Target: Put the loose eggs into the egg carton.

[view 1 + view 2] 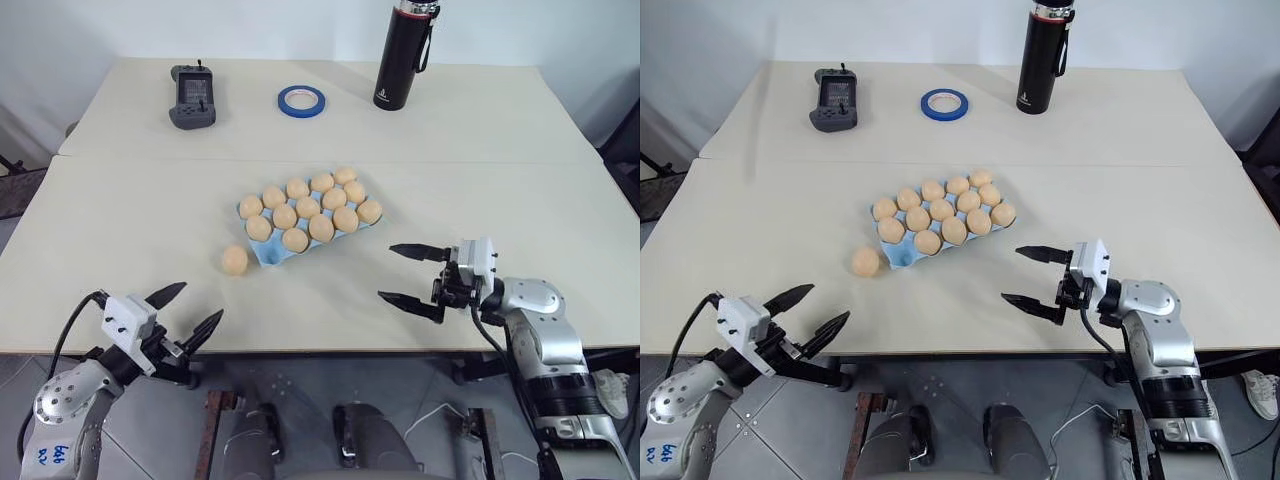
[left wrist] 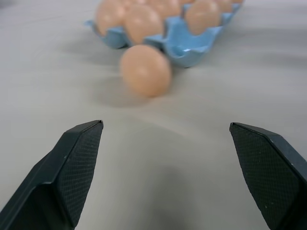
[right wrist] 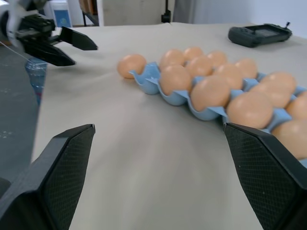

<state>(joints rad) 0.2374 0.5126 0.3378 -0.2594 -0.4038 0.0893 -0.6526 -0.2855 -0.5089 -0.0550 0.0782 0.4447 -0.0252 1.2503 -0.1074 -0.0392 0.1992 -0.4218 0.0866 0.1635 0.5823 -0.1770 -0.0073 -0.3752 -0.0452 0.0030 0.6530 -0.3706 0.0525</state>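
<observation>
Loose egg (image 1: 235, 260) lies on the table (image 1: 120, 210) left of centre, just beside the carton (image 1: 268, 250), near its lower-left corner. Left tool (image 1: 192, 312), fingers spread and empty, lower left; right tool (image 1: 412, 273), likewise spread and empty, lower right of the carton. Pale table against a white wall. Carton cups hidden under eggs.

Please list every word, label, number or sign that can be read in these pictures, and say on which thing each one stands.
Black bottle: a small white logo mark near its base, too small to read.
Grey handheld controller: a dark screen, no readable text.
Blue tape ring: no text visible.
Eggs and egg carton: no print visible.
Nothing can be quoted as readable text.
</observation>
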